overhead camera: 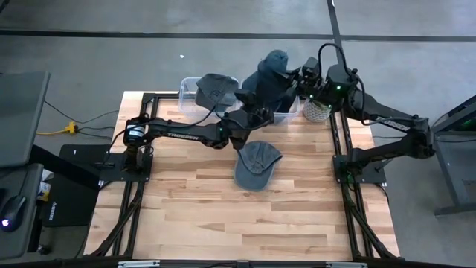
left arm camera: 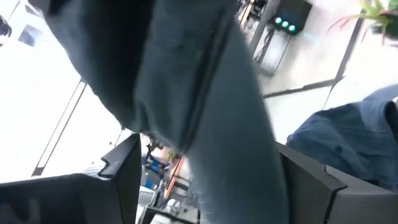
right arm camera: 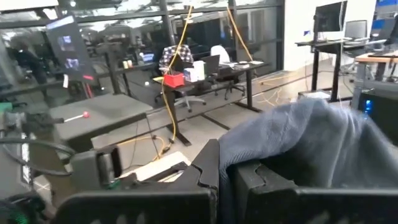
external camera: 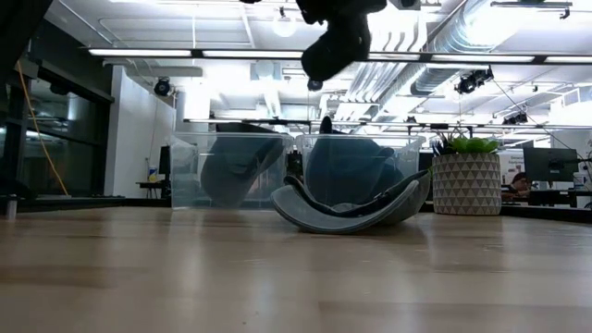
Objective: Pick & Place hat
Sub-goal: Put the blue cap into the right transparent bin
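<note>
Your left gripper (overhead camera: 262, 100) jaws are open around a denim cap (overhead camera: 271, 78) above the clear bin (overhead camera: 286, 115); right gripper (overhead camera: 306, 74) jaws pinch it shut.

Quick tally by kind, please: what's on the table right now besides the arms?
Fabric caps: 4 that I can separate: grey cap on the wooden table, grey cap in the left bin, dark blue cap over the right bin, blue cap in the right bin
Clear plastic bins: 2
White patterned pot with green plant: 1
Total: 7

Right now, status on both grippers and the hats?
Left gripper over the bins, open around a hat. Right gripper shut on that same hat, raised. Another hat lies on the table. Nothing blocking.
</note>
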You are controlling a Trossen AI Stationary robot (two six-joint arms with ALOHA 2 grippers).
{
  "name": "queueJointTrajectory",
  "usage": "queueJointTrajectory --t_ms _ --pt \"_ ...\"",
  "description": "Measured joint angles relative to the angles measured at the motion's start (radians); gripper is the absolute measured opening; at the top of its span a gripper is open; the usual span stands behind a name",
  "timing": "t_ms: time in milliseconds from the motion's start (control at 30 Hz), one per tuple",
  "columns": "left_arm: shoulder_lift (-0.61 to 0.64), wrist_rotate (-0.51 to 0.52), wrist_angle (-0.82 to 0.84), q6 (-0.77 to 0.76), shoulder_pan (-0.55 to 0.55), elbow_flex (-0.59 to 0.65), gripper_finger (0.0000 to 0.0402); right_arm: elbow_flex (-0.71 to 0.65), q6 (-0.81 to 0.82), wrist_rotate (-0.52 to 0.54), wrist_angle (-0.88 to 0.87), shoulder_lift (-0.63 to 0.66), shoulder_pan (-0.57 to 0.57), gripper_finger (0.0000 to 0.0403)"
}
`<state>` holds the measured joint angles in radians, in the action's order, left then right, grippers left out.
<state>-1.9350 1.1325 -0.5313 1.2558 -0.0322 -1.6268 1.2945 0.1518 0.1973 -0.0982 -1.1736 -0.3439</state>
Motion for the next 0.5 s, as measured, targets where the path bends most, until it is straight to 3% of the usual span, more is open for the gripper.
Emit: queueJointTrajectory --t_ms 133,300,500 --pt "0.000 -0.007 -0.001 0.000 -0.001 0.000 0.0260 0.000 0.031 -0.057 -0.020 0.014 -0.033 0.0000" --pt "0.000 -0.086 -0.013 -0.003 -0.013 0.000 0.0260 0.000 0.056 -0.135 -0.039 0.017 -0.036 0.0000" --pt "0.000 -0.145 -0.029 -0.006 -0.016 0.000 0.0260 0.000 0.053 -0.152 -0.049 0.018 -0.037 0.0000"
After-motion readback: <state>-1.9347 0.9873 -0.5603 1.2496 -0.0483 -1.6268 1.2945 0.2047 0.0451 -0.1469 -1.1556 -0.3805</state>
